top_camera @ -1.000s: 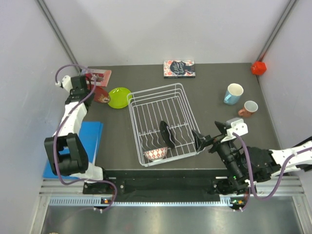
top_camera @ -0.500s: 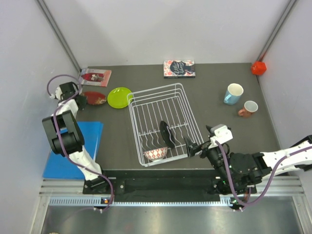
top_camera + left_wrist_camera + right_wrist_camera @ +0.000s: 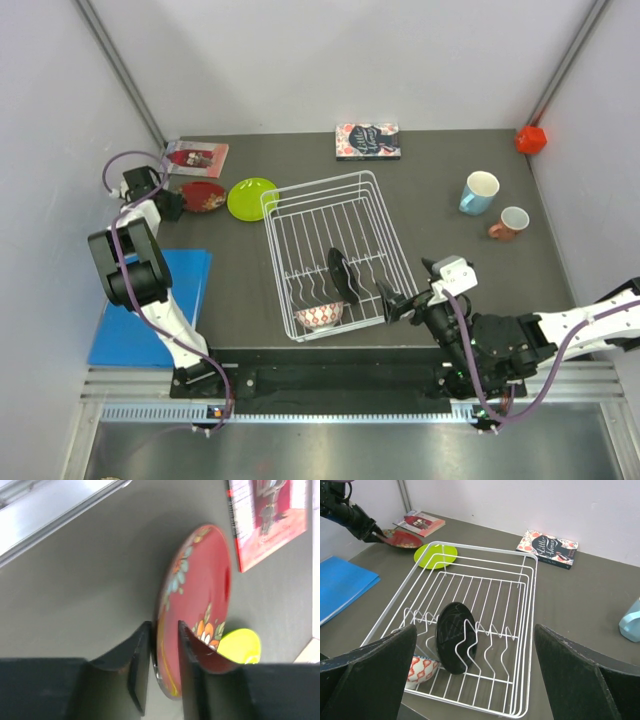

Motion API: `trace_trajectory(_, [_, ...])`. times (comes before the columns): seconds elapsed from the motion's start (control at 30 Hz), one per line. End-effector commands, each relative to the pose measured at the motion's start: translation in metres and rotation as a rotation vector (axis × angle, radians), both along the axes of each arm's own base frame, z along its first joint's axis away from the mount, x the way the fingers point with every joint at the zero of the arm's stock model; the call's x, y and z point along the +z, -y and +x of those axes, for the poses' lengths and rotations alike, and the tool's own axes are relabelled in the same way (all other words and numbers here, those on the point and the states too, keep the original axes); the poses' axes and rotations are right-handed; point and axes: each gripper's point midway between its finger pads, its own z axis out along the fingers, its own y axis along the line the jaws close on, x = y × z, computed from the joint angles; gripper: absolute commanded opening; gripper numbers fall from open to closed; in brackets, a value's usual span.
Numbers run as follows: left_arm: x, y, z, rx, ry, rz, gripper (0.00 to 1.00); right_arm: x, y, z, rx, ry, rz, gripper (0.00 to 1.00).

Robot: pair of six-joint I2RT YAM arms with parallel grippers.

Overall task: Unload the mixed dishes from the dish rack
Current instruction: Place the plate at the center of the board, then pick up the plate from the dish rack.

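My left gripper (image 3: 172, 203) is opening around the rim of the red floral plate (image 3: 204, 196), low over the table's far left; in the left wrist view (image 3: 164, 627) its jaws straddle the plate (image 3: 200, 575) edge-on. The lime-green plate (image 3: 249, 198) lies flat beside it. The white dish rack (image 3: 320, 185) holds an upright black plate (image 3: 343, 276) and a patterned bowl (image 3: 320, 316) at its near edge. My right gripper (image 3: 393, 303) is open and empty at the rack's near right corner, facing the black plate (image 3: 456, 637). A light-blue mug (image 3: 479, 192) and a salmon-pink mug (image 3: 511, 222) stand on the right.
A book (image 3: 368, 141) lies at the far edge and another (image 3: 197, 157) at the far left, just beyond the red plate. A blue folder (image 3: 150, 305) lies at the left edge. A red cube (image 3: 531, 139) sits in the far right corner.
My left arm came down at the far left with the red plate, then nudged it slightly right. My right gripper moved left to the rack's near right corner.
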Motion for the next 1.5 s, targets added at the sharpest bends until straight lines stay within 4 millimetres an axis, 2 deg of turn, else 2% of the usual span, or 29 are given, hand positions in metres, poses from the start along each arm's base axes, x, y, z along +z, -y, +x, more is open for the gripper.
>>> trace_trajectory(0.0, [-0.002, -0.008, -0.010, -0.009, -0.036, 0.008, 0.44, -0.001, -0.006, -0.002, 0.009, -0.002, 0.008, 1.00])
trace_trajectory(0.1, [-0.003, -0.008, -0.019, 0.001, -0.048, 0.009, 0.55, -0.001, -0.009, -0.003, 0.015, 0.000, 0.002, 1.00])
trace_trajectory(0.3, [0.001, -0.010, -0.034, 0.039, -0.090, 0.010, 0.64, -0.002, -0.007, -0.002, 0.014, -0.009, 0.014, 1.00])
trace_trajectory(0.33, [0.004, -0.011, -0.036, 0.051, -0.090, 0.011, 0.71, -0.002, -0.006, -0.002, 0.016, -0.011, 0.015, 1.00])
trace_trajectory(0.47, [0.034, -0.011, -0.043, 0.081, -0.039, 0.037, 0.84, -0.002, -0.006, -0.003, 0.025, -0.016, 0.024, 1.00])
trace_trajectory(0.5, [0.041, -0.009, -0.043, 0.078, -0.025, 0.026, 0.84, -0.002, -0.007, -0.003, 0.030, -0.016, 0.024, 1.00])
trace_trajectory(0.57, [0.067, -0.004, -0.044, 0.085, 0.037, 0.010, 0.85, -0.003, -0.011, -0.005, 0.045, -0.011, 0.008, 1.00])
trace_trajectory(0.6, [0.077, 0.004, -0.044, 0.069, 0.062, -0.007, 0.85, -0.003, -0.012, -0.005, 0.045, -0.008, 0.001, 1.00])
trace_trajectory(0.63, [0.100, 0.009, -0.047, 0.072, 0.121, -0.013, 0.86, -0.003, -0.013, -0.005, 0.046, -0.003, -0.012, 1.00])
trace_trajectory(0.67, [0.111, 0.016, -0.048, 0.062, 0.151, -0.013, 0.86, -0.006, -0.017, -0.006, 0.046, 0.008, -0.044, 1.00])
trace_trajectory(0.7, [0.120, 0.031, -0.048, 0.032, 0.175, -0.010, 0.86, -0.007, -0.020, -0.006, 0.046, 0.012, -0.057, 1.00])
trace_trajectory(0.73, [0.144, 0.041, -0.053, 0.020, 0.226, 0.018, 0.86, -0.008, -0.022, -0.005, 0.046, 0.016, -0.070, 1.00])
trace_trajectory(0.77, [0.154, 0.050, -0.054, 0.000, 0.250, 0.034, 0.86, -0.013, -0.030, -0.003, 0.058, 0.022, -0.097, 1.00])
trace_trajectory(0.8, [0.160, 0.077, -0.054, -0.056, 0.265, 0.047, 0.86, -0.015, -0.033, 0.000, 0.064, 0.023, -0.106, 1.00])
trace_trajectory(0.83, [0.177, 0.087, -0.060, -0.073, 0.298, 0.090, 0.86, -0.018, -0.038, 0.003, 0.077, 0.022, -0.122, 1.00])
trace_trajectory(0.87, [0.181, 0.099, -0.062, -0.097, 0.307, 0.101, 0.86, -0.029, -0.049, 0.011, 0.110, -0.006, -0.147, 1.00])
trace_trajectory(0.9, [0.182, 0.129, -0.065, -0.171, 0.311, 0.104, 0.86, -0.028, -0.053, 0.017, 0.119, -0.019, -0.165, 1.00])
trace_trajectory(0.93, [0.189, 0.136, -0.071, -0.178, 0.325, 0.124, 0.86, -0.038, -0.058, 0.023, 0.123, -0.063, -0.178, 1.00])
trace_trajectory(0.97, [0.184, 0.156, -0.077, -0.221, 0.317, 0.127, 0.86, -0.052, -0.066, 0.036, 0.128, -0.097, -0.234, 1.00])
trace_trajectory(1.0, [0.183, 0.162, -0.080, -0.235, 0.318, 0.129, 0.86, -0.047, -0.072, 0.041, 0.137, -0.104, -0.238, 1.00])
trace_trajectory(1.03, [0.188, 0.175, -0.087, -0.265, 0.333, 0.128, 0.86, -0.049, -0.075, 0.046, 0.139, -0.106, -0.272, 1.00])
trace_trajectory(1.07, [0.182, 0.187, -0.093, -0.297, 0.327, 0.130, 0.86, -0.059, -0.086, 0.051, 0.158, -0.124, -0.313, 1.00])
trace_trajectory(1.1, [0.182, 0.192, -0.098, -0.315, 0.328, 0.140, 0.86, -0.050, -0.094, 0.054, 0.175, -0.123, -0.305, 1.00])
trace_trajectory(1.2, [0.181, 0.202, -0.112, -0.369, 0.322, 0.170, 0.86, -0.053, -0.120, 0.060, 0.246, -0.157, -0.352, 0.98])
trace_trajectory(1.23, [0.184, 0.203, -0.116, -0.378, 0.328, 0.178, 0.86, -0.055, -0.126, 0.061, 0.261, -0.167, -0.365, 0.97])
trace_trajectory(1.27, [0.180, 0.203, -0.120, -0.391, 0.315, 0.182, 0.86, -0.068, -0.135, 0.064, 0.282, -0.195, -0.400, 0.94])
trace_trajectory(1.33, [0.183, 0.203, -0.127, -0.413, 0.319, 0.197, 0.86, -0.064, -0.146, 0.066, 0.297, -0.198, -0.395, 0.93])
trace_trajectory(1.47, [0.184, 0.201, -0.140, -0.432, 0.321, 0.224, 0.86, -0.082, -0.160, 0.077, 0.305, -0.258, -0.410, 0.89])
